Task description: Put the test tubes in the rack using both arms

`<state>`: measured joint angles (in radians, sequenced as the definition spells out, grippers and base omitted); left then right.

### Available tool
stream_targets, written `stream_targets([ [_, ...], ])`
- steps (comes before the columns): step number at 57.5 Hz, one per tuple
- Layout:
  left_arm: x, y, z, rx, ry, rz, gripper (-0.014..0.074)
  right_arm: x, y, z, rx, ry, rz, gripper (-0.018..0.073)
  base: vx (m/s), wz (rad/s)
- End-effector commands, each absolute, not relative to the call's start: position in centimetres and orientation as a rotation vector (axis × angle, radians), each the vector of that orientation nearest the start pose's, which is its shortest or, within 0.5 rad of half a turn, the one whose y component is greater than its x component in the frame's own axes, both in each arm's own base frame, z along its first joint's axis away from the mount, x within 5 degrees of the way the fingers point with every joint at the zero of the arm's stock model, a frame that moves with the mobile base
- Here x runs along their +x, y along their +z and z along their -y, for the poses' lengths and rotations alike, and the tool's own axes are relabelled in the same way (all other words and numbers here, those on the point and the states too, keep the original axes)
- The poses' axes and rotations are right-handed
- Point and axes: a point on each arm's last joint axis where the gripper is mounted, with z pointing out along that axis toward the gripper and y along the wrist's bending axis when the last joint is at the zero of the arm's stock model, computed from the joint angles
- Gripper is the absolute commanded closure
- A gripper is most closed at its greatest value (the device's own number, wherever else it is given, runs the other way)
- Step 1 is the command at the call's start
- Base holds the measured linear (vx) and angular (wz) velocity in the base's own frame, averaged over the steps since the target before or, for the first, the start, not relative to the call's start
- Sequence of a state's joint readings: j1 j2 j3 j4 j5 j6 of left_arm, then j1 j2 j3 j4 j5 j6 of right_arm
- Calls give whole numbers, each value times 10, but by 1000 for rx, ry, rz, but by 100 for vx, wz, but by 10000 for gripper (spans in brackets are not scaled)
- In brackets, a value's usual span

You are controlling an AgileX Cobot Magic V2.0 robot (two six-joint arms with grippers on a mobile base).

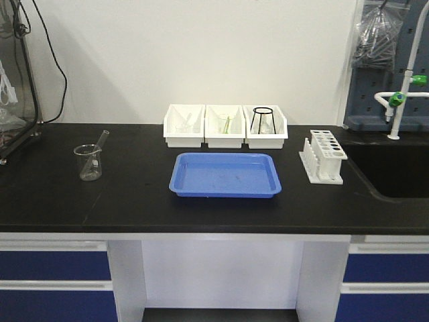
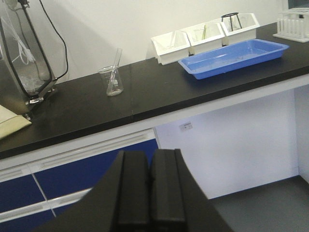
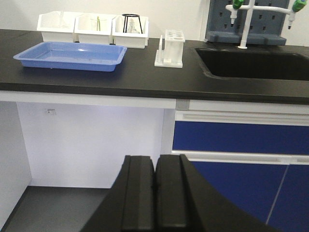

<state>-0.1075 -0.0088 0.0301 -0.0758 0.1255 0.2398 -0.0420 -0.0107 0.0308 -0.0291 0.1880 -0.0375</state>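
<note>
The left gripper (image 2: 149,193) and right gripper (image 3: 155,193) sit low before the counter (image 1: 134,198), fingers pressed together, empty. On it a test tube (image 1: 103,139) leans in a beaker (image 1: 88,164) at left; the rack (image 1: 324,155) stands right of the blue tray (image 1: 201,177).

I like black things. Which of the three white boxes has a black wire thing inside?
The white plastic bin at the row's right end, nearest the white holed rack; only it holds the black wire stand.
</note>
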Motion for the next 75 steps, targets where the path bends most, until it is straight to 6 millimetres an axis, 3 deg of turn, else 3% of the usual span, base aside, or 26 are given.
stream_targets([
  [1,56,191,6,205,31,-1546,617,57,191,3,-20,-95,-1604,567,33,7],
  [75,56,191,6,205,31,-1546,617,57,191,3,-20,-95,-1604,567,34,-4],
])
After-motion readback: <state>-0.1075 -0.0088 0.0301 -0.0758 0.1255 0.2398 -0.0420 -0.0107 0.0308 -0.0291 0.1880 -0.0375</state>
